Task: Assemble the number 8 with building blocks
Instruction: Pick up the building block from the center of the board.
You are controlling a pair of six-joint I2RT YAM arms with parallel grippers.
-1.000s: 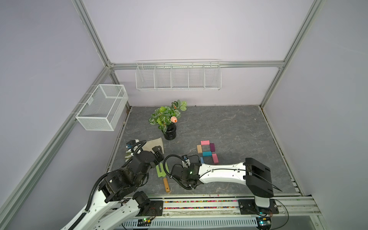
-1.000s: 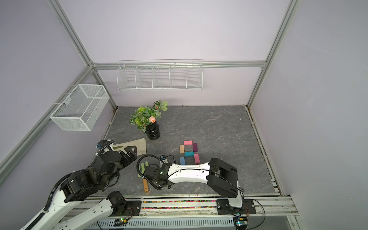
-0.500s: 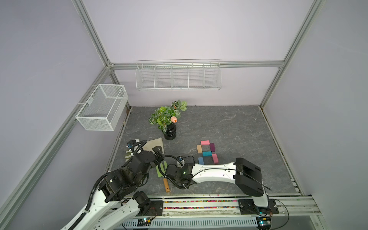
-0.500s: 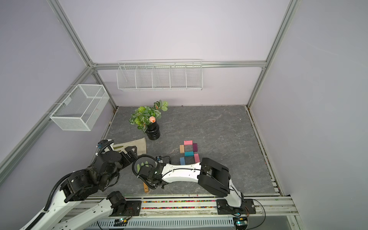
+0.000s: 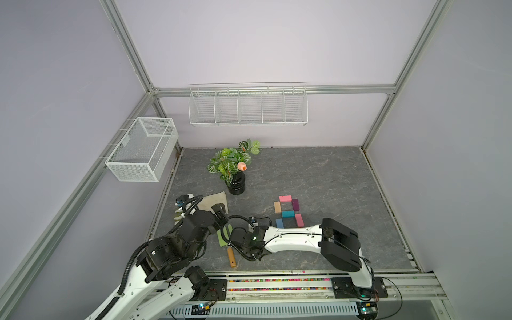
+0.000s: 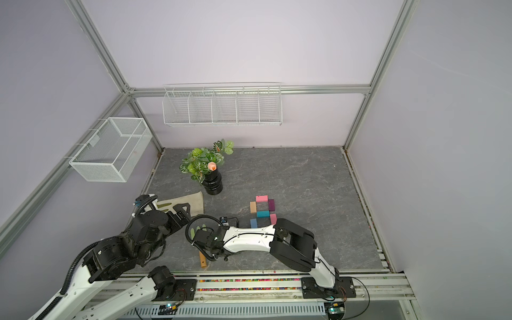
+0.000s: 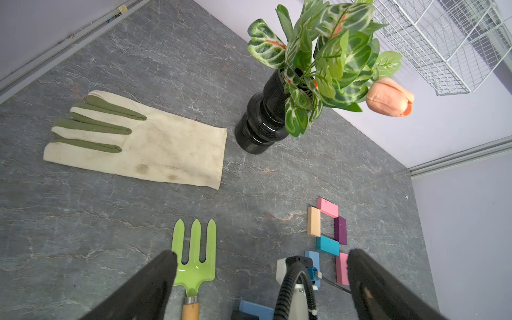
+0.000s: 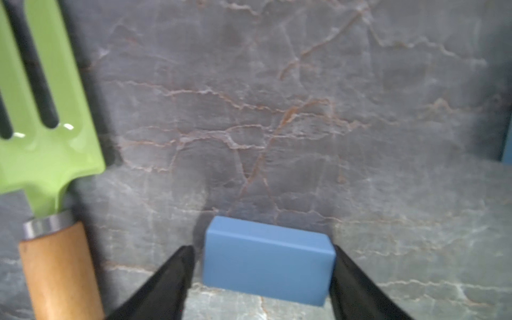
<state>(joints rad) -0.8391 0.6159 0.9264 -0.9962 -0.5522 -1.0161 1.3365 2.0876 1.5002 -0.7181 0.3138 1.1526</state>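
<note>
While your right gripper (image 8: 262, 250) straddles a small light-blue flat rectangular brick (image 8: 267, 260) on the grey marbled tabletop (image 8: 304, 110), one finger touches the brick's end and a thin dark gap shows at the other, so you can't tell if it's clamped. Just beside lies the green metal garden fork with a wooden handle (image 8: 50, 155). Well apart, the other six bricks (image 5: 288, 213) sit clustered: pink, tan, purple, teal, blue, pink. Your left gripper (image 7: 260, 255) hovers wide open near the fork.
</note>
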